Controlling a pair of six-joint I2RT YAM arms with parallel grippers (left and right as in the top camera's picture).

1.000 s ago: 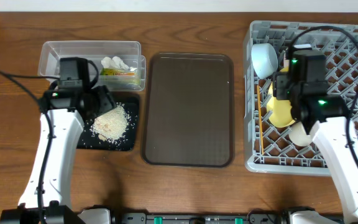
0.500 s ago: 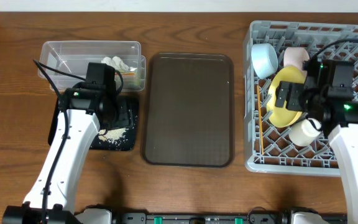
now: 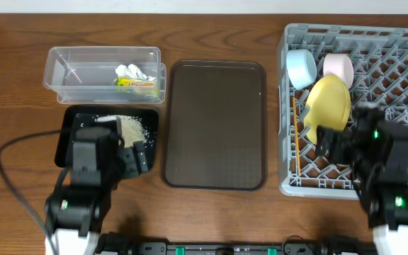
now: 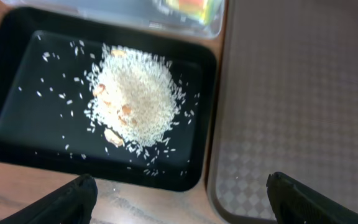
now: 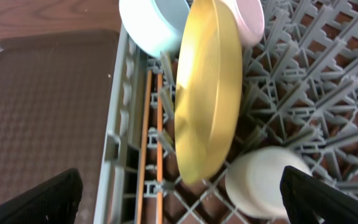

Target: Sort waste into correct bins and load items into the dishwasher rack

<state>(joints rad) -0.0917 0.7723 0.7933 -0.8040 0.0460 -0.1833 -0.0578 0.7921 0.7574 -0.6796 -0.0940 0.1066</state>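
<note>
The grey dishwasher rack [image 3: 402,49] holds the light blue bowl [image 3: 301,68], the pinkish bowl [image 3: 338,65], the yellow plate [image 3: 329,103] standing on edge, and the chopsticks [image 3: 296,145]. The right wrist view shows the plate [image 5: 207,87], the chopsticks [image 5: 153,137] and the pale cup [image 5: 263,180]. My right gripper [image 5: 179,202] is open and empty above the rack's front left. The white rice lies in the black tray [image 4: 17,124]. The wrapper [image 3: 139,86] and tissue [image 3: 129,71] lie in the clear container [image 3: 83,64]. My left gripper [image 4: 182,199] is open and empty at the tray's front right corner.
The large dark brown serving tray [image 3: 214,124] lies between the black tray and the rack, with nothing on it. Its left rim shows in the left wrist view [image 4: 278,124]. Bare wooden table [image 3: 20,85] surrounds everything.
Both arms have pulled back toward the table's front edge. The left rose a little, still partly covering the black tray. The right moved off the yellow plate, which stands in the rack.
</note>
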